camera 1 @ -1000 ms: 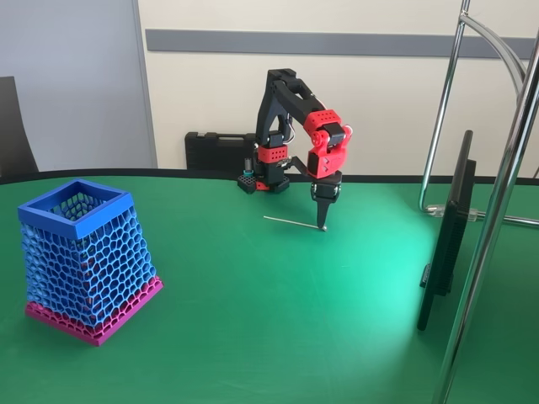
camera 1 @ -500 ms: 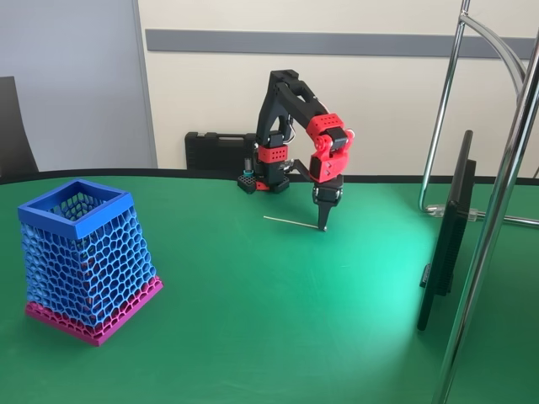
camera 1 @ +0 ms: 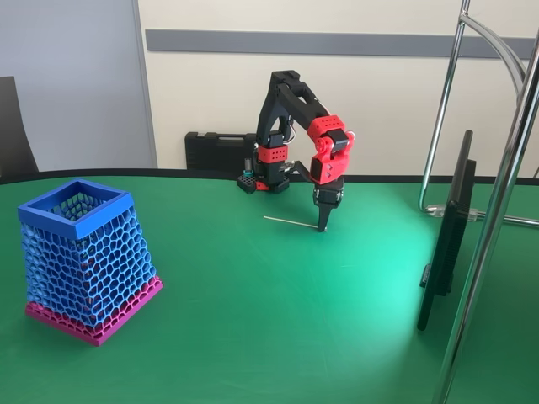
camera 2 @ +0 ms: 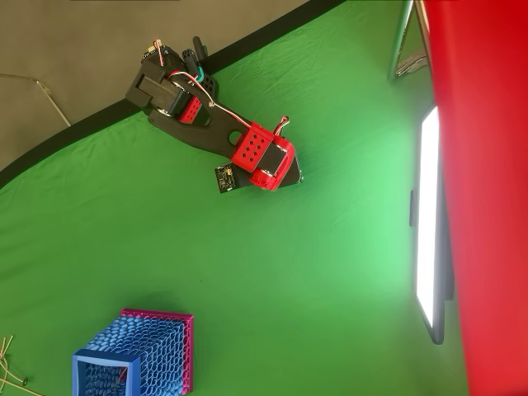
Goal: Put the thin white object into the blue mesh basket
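The thin white object (camera 1: 290,221) lies nearly flat on the green table, pointing left from the gripper's tip. My gripper (camera 1: 322,225) points straight down at the stick's right end, its dark fingers partly open at that end. In the overhead view the fingers show below the red wrist (camera 2: 262,157) and the stick is thin but visible. The blue mesh basket (camera 1: 101,215) stands upright at the table's front left, far from the gripper; in the overhead view the basket (camera 2: 157,346) sits at the bottom left. I see nothing inside it.
A black case (camera 1: 210,151) lies behind the arm's base. A dark monitor (camera 1: 450,236) stands edge-on at the right, with chrome tubes (camera 1: 505,194) beside and in front of it. Open green table lies between the gripper and the basket.
The wrist has tilted and shifted slightly right, with the fingertips staying at the stick's right end. The stick has barely moved. The basket stands as before.
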You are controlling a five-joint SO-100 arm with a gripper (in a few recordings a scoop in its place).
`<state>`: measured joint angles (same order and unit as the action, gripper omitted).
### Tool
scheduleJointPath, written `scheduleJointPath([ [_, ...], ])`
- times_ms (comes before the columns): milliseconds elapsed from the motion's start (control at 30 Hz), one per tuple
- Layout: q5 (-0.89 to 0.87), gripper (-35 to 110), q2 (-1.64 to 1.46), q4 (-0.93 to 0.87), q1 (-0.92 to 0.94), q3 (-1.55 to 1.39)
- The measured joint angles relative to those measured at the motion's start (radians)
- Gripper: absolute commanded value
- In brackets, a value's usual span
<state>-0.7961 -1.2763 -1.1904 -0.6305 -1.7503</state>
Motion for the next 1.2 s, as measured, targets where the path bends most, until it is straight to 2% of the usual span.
scheduleJointPath([
  [767,0.009,16,0.032,-0.003,0.000,0.034],
  [1200,0.009,8,0.038,-0.003,-0.011,0.040],
])
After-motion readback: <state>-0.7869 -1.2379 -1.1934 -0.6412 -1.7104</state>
